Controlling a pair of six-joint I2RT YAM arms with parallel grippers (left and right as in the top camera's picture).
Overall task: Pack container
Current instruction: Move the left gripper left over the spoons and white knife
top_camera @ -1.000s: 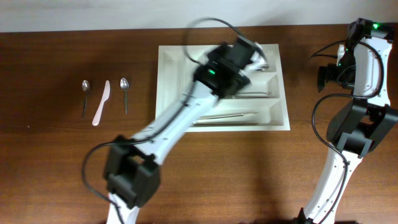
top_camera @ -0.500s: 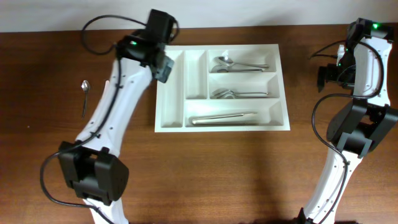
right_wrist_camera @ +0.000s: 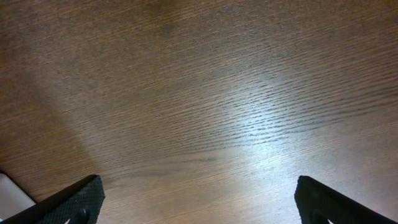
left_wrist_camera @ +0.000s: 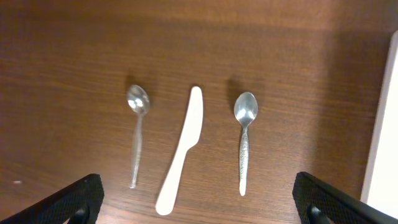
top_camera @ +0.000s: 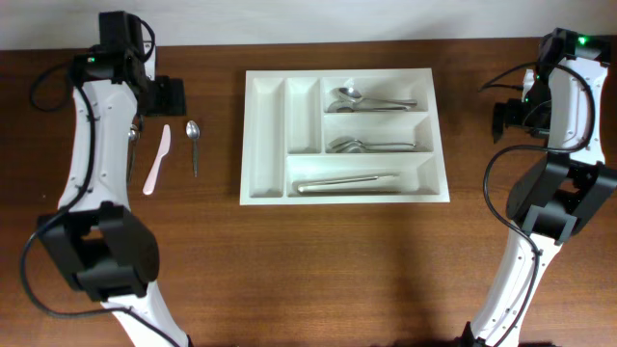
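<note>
The white container (top_camera: 253, 135) lies at the table's middle. Its three long compartments hold metal spoons (top_camera: 362, 99), more metal cutlery (top_camera: 366, 146) and one long utensil (top_camera: 347, 182); the two narrow upright slots look bare. Left of it lie a metal spoon (top_camera: 193, 145), a white plastic knife (top_camera: 157, 159) and a second spoon (top_camera: 131, 149) partly under my left arm. My left gripper (top_camera: 169, 94) hovers open above them. The left wrist view shows spoon (left_wrist_camera: 137, 124), knife (left_wrist_camera: 183, 152) and spoon (left_wrist_camera: 245, 134) ahead of the wide jaws (left_wrist_camera: 202, 202). My right gripper (top_camera: 506, 118) is open over bare wood (right_wrist_camera: 199, 199).
The container's rim (left_wrist_camera: 385, 124) shows at the right edge of the left wrist view. A white corner (right_wrist_camera: 12, 193) shows at the lower left of the right wrist view. The right arm stands folded at the table's right side.
My left arm has swung from over the container to the left and now hangs above the loose cutlery. The right arm has not moved.
</note>
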